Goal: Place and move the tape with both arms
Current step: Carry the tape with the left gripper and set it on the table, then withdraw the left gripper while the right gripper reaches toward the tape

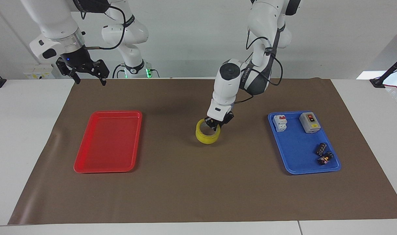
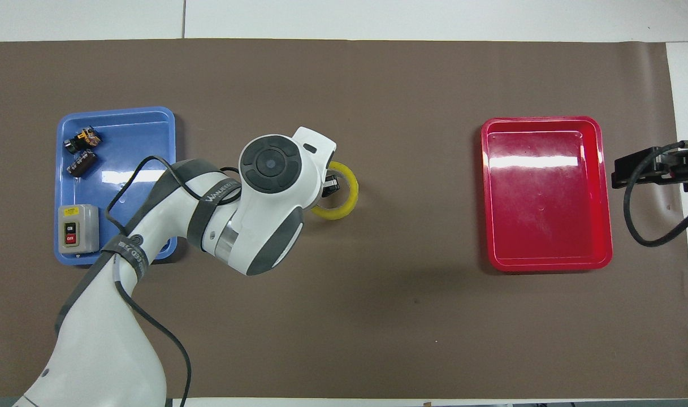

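Yellow translucent tape (image 1: 207, 133) roll, hole up, held over brown mat's middle, between red and blue trays.

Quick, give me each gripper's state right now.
Left gripper: shut on the tape, over the middle of the brown mat.
Right gripper: open, holding nothing, waiting near the red tray.

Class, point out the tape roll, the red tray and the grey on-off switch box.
tape roll (image 1: 205, 138), facing view, yellow outer wall.
red tray (image 1: 108, 142), facing view, bare floor.
grey switch box (image 2: 78, 226), overhead view, top face.
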